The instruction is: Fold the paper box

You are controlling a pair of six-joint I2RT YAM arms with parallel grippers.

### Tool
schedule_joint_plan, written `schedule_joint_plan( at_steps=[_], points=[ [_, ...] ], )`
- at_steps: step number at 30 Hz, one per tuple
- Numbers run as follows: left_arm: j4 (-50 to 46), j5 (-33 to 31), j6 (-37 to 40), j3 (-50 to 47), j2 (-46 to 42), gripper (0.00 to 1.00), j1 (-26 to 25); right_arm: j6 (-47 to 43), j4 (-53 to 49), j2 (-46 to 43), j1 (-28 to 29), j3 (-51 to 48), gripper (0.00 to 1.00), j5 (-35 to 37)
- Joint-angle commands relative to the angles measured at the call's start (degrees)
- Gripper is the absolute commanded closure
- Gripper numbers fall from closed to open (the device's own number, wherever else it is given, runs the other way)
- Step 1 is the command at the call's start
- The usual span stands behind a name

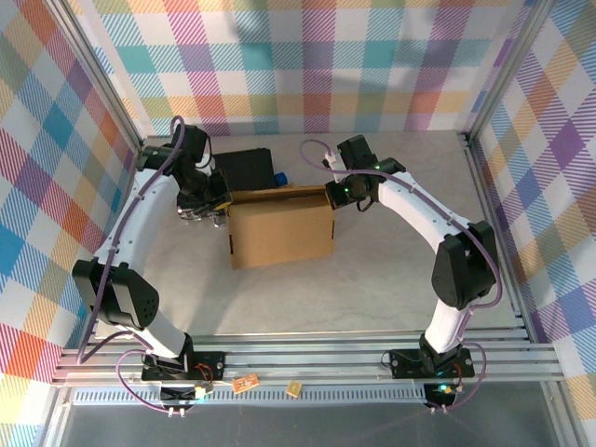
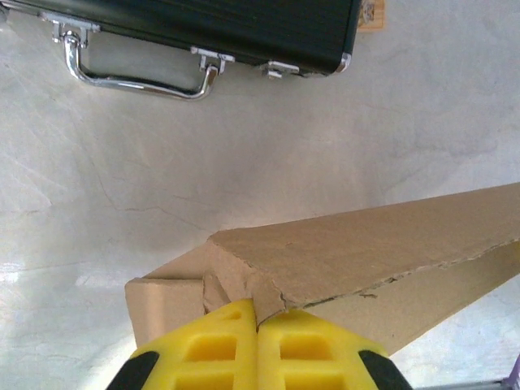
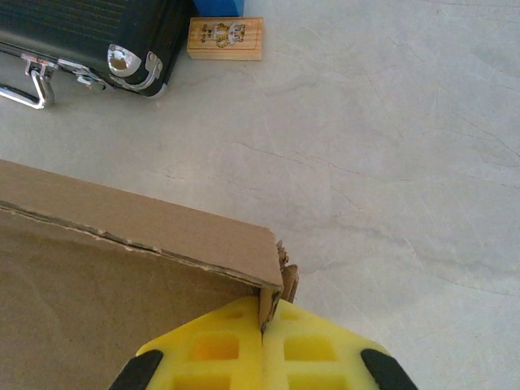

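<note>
Looking down from above, you have the paper box (image 1: 279,231) lying near the middle of the table (image 1: 391,279), set between your two grippers. Your left gripper (image 1: 207,210) sits at the box's far left corner and your right gripper (image 1: 335,193) at its far right corner, so the far edge of the box spans from one to the other. On the left wrist camera your yellow fingers (image 2: 211,345) are pressed together with a ragged corner of the cardboard nipped between their tips, and the flap runs away to the right of them. On the right wrist camera the fingers meet the same way, pinching the corner where the cardboard wall ends, with the panel stretching off to their left. Both of your grippers are thus clamped on the paper box. Just behind the box lies a black case (image 1: 244,168), and near the case a small wooden block (image 3: 225,38) rests on the table.
</note>
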Motion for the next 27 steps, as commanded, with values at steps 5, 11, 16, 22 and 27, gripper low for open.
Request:
schedule_joint_plan(
  at_steps=[5,11,16,22,27],
  points=[
    [-5.3,1.4,4.1,4.6,1.7,1.0,0.0,-1.1,-3.4,1.0,0.0,2.5,1.0,-1.7],
    [-7.0,3.3,4.1,7.1,3.3,1.0,0.6,-0.9,-3.6,0.7,0.0,3.0,1.0,-1.9],
    [-9.7,4.7,4.5,9.3,4.9,1.0,1.0,-1.0,-3.9,0.5,-0.2,3.3,1.0,-1.5],
    [-9.3,6.0,3.5,9.4,5.6,1.0,1.9,-0.2,-3.7,0.5,-0.3,3.7,1.0,-2.4],
    [-7.4,8.8,1.0,8.9,6.1,1.0,2.0,0.9,-2.9,0.3,-0.3,2.6,1.0,-2.9]
  ],
)
